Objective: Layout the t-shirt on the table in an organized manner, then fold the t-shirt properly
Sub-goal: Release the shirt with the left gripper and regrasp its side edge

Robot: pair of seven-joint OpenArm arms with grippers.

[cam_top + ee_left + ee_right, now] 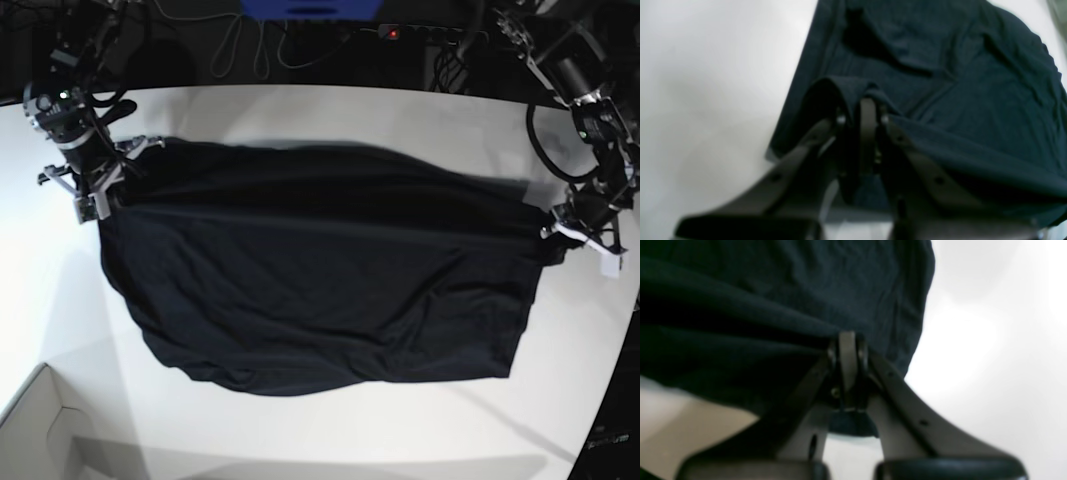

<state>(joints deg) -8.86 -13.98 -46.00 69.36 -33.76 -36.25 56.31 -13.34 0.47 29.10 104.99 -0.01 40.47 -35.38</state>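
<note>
The left pincer (863, 115) is clenched on a bunched edge of the t-shirt (320, 270), the fabric rising in a small peak over its tips, and the right pincer (847, 350) is likewise clamped tight on the opposite edge, with cloth pulled taut away from it. Seen from the base view, the left pincer (575, 228) and the right pincer (95, 180) hold the garment stretched between them, so that its upper edge runs nearly straight across the bench (330, 440) while the rest lies spread below, rumpled and curving at the lower hem. The laying-out appears well under way but not finished: wrinkles remain, the lower edge is uneven, and no fold shows yet, so the whole folding step seems still to come. Counted, there is one t-shirt, one bench, two pincers, and one white box (40, 430) at the bench's near corner.
</note>
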